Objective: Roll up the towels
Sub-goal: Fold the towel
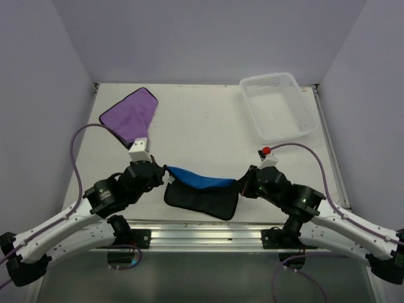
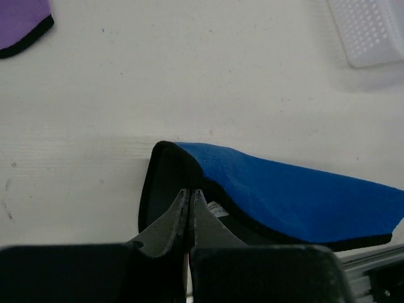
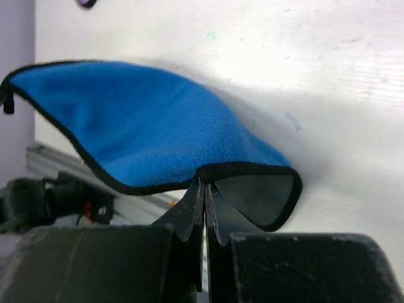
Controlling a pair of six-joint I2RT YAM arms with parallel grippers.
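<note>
At the near edge of the surface (image 1: 202,126), an aluminium rail (image 1: 202,235) was seen running between the two arm bases. Just beyond it, the blue towel (image 1: 205,181) was held up off the surface, stretched between the two arms with its black-hemmed edge sagging in a shallow curve. The left gripper (image 1: 165,178) was set on the towel's left end; in the left wrist view, the jaws of the left gripper (image 2: 190,192) were pressed together on the hem where the blue towel (image 2: 284,196) curled over and its dark underside was exposed. The right gripper (image 1: 242,185) was set on the opposite end; in the right wrist view, the jaws of the right gripper (image 3: 205,184) were likewise pinched on the hem, with the blue towel (image 3: 126,126) arched away from them above the surface. A dark patch was visible below the cloth in the top view; it was the towel's own dark underside. Farther back on the left, the purple towel (image 1: 129,117) was laid flat and unrolled, well apart from the blue one. At the far right corner, a white perforated basket (image 1: 297,129) was placed.
</note>
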